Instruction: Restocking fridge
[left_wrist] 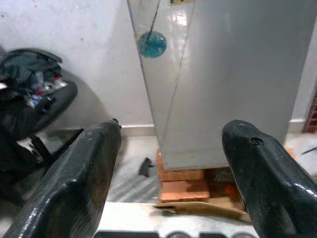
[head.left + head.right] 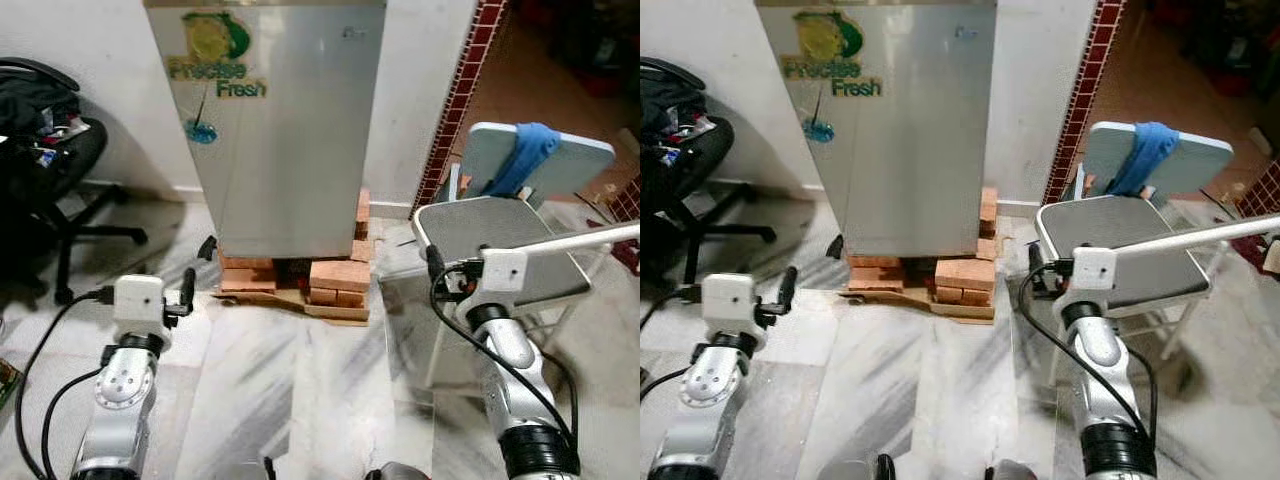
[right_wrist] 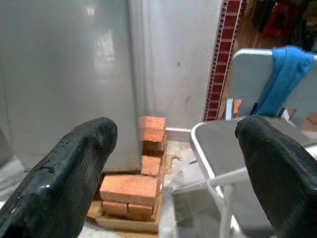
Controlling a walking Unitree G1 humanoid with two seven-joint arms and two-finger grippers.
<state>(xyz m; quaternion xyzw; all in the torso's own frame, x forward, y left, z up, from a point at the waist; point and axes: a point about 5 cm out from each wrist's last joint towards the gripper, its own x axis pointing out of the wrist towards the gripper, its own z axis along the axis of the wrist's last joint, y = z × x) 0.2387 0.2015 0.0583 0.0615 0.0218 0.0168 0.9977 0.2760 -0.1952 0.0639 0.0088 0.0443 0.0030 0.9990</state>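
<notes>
Two end effectors are raised with fingers apart and empty: left end effector [image 1: 166, 173], right end effector [image 3: 176, 163]. Ahead, the closed steel fridge [image 2: 285, 130] stands on stacked bricks [image 2: 335, 275] over cardboard. Pulling its door hard could rock it on that footing. The folding chair [image 2: 500, 240] beside the right arm could snag the elbow

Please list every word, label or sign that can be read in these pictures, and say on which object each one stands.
"Precise Fresh": green and yellow sticker on the fridge door, upper left.
Small mark near the door's upper right corner: too small to read.
Round blue sticker below the words: no readable text.
</notes>
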